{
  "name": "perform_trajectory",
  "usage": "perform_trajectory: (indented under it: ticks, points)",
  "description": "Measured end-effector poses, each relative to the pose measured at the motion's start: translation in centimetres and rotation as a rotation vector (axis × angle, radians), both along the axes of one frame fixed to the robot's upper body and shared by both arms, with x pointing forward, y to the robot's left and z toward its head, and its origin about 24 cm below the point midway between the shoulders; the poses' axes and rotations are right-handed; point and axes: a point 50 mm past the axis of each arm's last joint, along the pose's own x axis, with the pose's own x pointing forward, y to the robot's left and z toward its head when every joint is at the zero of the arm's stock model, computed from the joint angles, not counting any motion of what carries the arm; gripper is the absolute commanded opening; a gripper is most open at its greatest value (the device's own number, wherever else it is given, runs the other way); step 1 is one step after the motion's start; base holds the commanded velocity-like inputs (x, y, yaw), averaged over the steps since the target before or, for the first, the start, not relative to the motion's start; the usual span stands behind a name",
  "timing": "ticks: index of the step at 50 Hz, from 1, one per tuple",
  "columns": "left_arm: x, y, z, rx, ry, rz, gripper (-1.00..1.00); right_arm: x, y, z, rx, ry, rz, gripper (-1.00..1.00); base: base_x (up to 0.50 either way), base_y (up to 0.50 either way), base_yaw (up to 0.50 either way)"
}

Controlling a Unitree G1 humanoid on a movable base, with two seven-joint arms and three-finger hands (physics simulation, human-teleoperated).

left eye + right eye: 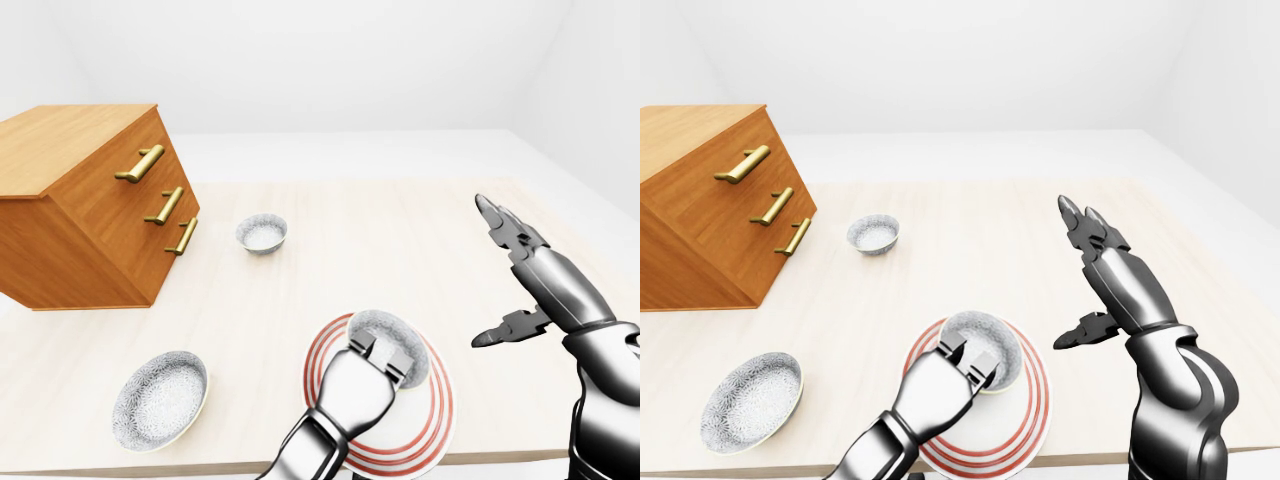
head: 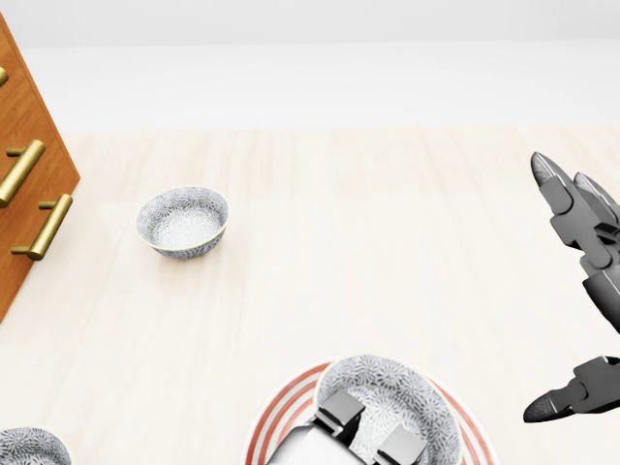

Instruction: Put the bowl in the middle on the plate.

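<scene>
Pale tabletop (image 1: 400,230) bears the plate (image 1: 1033,397), on which the left hand (image 1: 940,388) clamps the bowl (image 1: 986,329) by its rim.

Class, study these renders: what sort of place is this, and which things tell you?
Probably a bare simulated dining or kitchen set-up: a pale wooden table carries a red-ringed plate and a patterned bowl, with a wooden drawer chest at the view's left, within blank white walls.

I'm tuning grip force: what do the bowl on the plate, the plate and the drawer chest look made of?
The bowl looks like glazed ceramic: white with a fine grey print. The plate likewise, smooth white with red rings. The chest looks like varnished wood, grain showing, with brass-coloured handles. Renders only, so guesses.
</scene>
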Motion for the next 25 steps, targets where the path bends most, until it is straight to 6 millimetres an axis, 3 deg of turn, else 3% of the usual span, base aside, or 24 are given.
perform_trajectory:
  ticks: [14, 25]
  points:
    - [-0.6, -0.1, 0.3, 0.001, 0.013, -0.022, -1.00, 0.0, 0.0, 0.0, 0.000, 0.001, 0.000, 1.00, 0.00, 0.00, 0.00]
    - [-0.7, 0.1, -1.1, 0.012, 0.027, -0.020, -1.00, 0.1, 0.0, -0.1, 0.005, 0.007, 0.000, 1.00, 0.00, 0.00, 0.00]
